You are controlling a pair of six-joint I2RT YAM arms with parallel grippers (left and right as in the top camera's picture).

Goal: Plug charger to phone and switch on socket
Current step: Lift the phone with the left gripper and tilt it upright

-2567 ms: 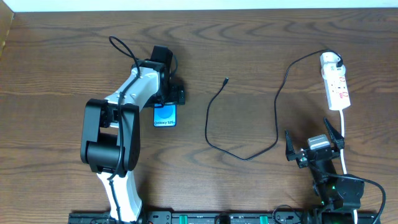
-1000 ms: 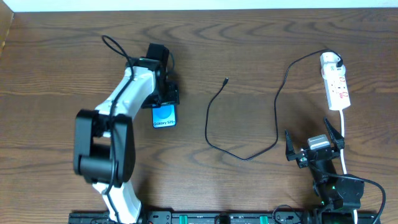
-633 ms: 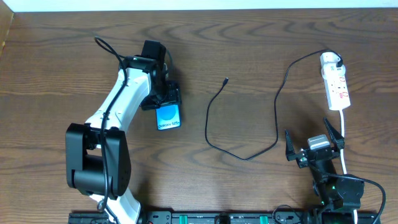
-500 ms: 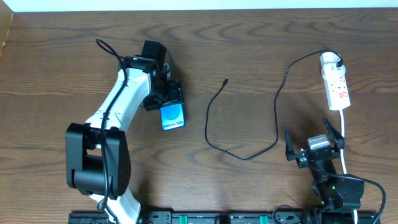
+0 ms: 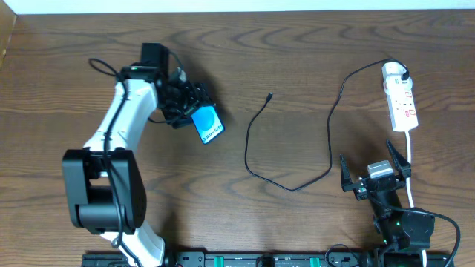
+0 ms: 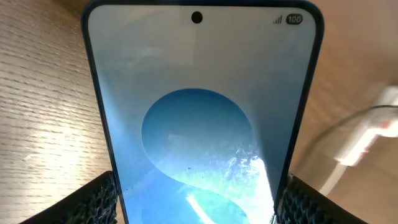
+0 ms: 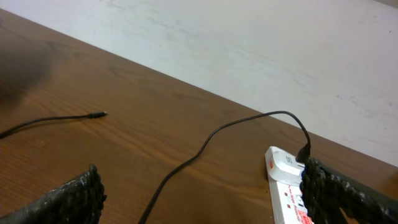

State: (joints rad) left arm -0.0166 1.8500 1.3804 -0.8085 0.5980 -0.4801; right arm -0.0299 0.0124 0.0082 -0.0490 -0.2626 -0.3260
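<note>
My left gripper (image 5: pixel 194 105) is shut on the phone (image 5: pixel 208 124), holding its top end; the blue-lit screen points down-right, tilted. In the left wrist view the phone (image 6: pixel 199 118) fills the frame between my textured pads (image 6: pixel 99 202). The charger is a thin black cable (image 5: pixel 256 148) lying in a loop on the table, its connector tip (image 5: pixel 269 96) free right of the phone and its plug (image 5: pixel 404 76) in the white socket strip (image 5: pixel 399 104) at the far right. My right gripper (image 5: pixel 375 172) is open and empty below the strip. The right wrist view shows the tip (image 7: pixel 98 114) and the strip (image 7: pixel 289 186).
The strip's thick white cord (image 5: pixel 410 167) runs down past my right gripper. A pale wall edge (image 5: pixel 237 6) borders the table's far side. A black rail (image 5: pixel 245 259) lines the front edge.
My left arm has swung left and rotated, carrying the phone up off its earlier spot and turning it so its bottom end points down-right toward the cable. The right arm has not moved.
</note>
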